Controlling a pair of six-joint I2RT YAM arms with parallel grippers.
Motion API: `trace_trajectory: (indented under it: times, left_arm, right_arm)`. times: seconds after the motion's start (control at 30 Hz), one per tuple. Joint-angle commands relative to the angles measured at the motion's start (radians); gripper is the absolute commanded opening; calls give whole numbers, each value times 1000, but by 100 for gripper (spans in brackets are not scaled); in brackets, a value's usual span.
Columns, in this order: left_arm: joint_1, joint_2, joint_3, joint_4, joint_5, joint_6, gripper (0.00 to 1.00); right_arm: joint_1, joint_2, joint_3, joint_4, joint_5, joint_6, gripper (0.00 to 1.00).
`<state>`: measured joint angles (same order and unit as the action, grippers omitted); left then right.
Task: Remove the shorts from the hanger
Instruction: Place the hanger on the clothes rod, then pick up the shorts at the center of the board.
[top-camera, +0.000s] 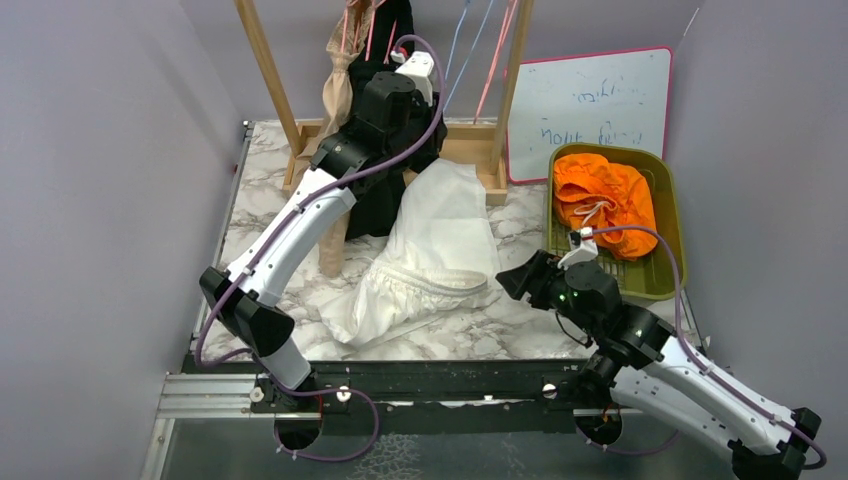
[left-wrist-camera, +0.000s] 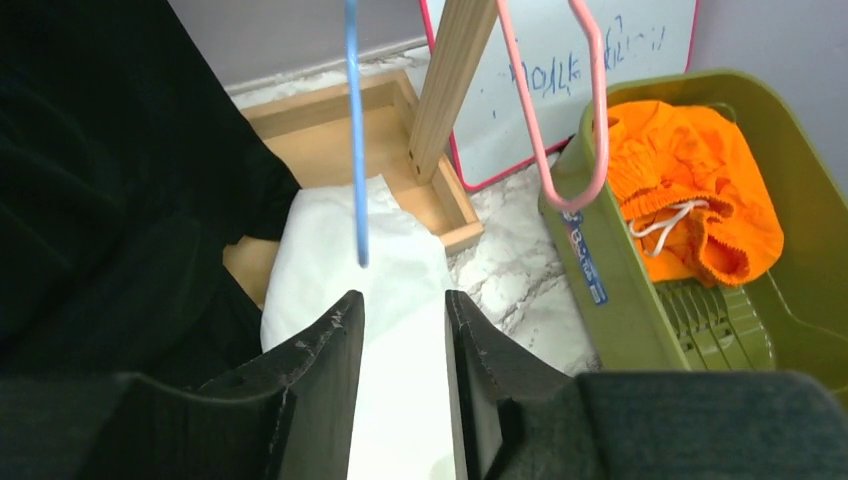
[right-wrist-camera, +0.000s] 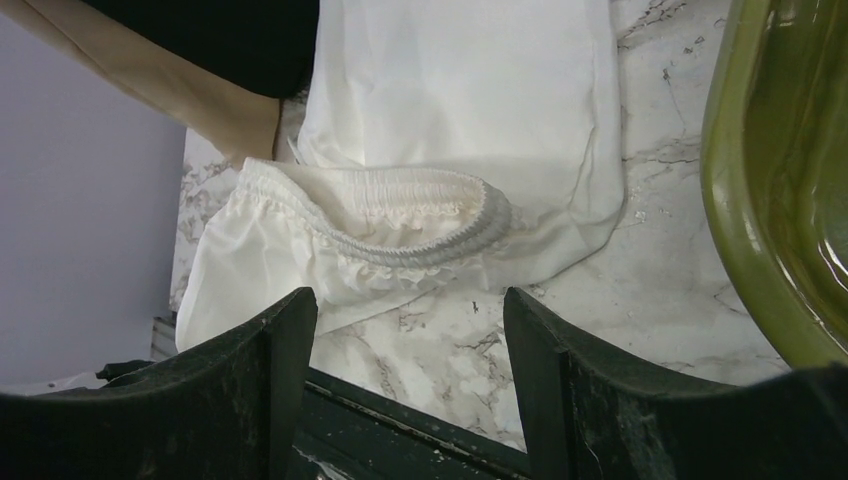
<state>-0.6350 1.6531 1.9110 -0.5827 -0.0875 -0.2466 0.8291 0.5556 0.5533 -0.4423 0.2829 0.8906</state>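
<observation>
The cream-white shorts (top-camera: 430, 250) lie flat on the marble table, waistband toward the near edge; they also show in the right wrist view (right-wrist-camera: 450, 120) and the left wrist view (left-wrist-camera: 350, 250). The orange shorts (top-camera: 603, 198) lie in the green bin (top-camera: 668, 270). The black shorts (top-camera: 385, 195) and tan shorts (top-camera: 338, 95) hang on the wooden rack. My left gripper (left-wrist-camera: 403, 300) is open and empty, raised beside the black shorts (left-wrist-camera: 100, 200), near an empty blue hanger (left-wrist-camera: 355, 130). My right gripper (right-wrist-camera: 410, 310) is open and empty, low over the table's near edge, just short of the white waistband (right-wrist-camera: 400, 235).
An empty pink hanger (left-wrist-camera: 560, 120) hangs right of the blue one. The wooden rack's post (top-camera: 268, 70) and base (top-camera: 470, 150) stand at the back. A whiteboard (top-camera: 590, 110) leans on the back wall behind the bin. Grey walls close both sides.
</observation>
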Motion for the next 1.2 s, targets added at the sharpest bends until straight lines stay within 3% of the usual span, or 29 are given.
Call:
trace_trajectory:
  times: [0.0, 0.33, 0.6, 0.73, 0.83, 1.03, 1.17]
  left_arm:
    - [0, -113, -84, 54, 47, 25, 41]
    - [1, -400, -467, 159, 62, 39, 74]
    - [3, -726, -933, 200, -16, 42, 82]
    - [3, -870, -1065, 206, -100, 36, 88]
    - [3, -953, -1150, 224, -164, 32, 91]
    - [4, -1043, -1246, 224, -286, -7, 98]
    - [3, -1048, -1245, 175, -328, -27, 99]
  right_arm:
    - [-4, 15, -13, 25, -15, 8, 71]
    - [-4, 99, -27, 129, -121, -41, 73]
    - [-4, 273, -6, 307, -387, -207, 81]
    - [-4, 412, 16, 441, -502, -448, 100]
    - [-2, 526, 88, 472, -512, -622, 100]
    - [-1, 704, 110, 710, -560, -946, 100]
    - [3, 838, 181, 719, -683, -1129, 100]
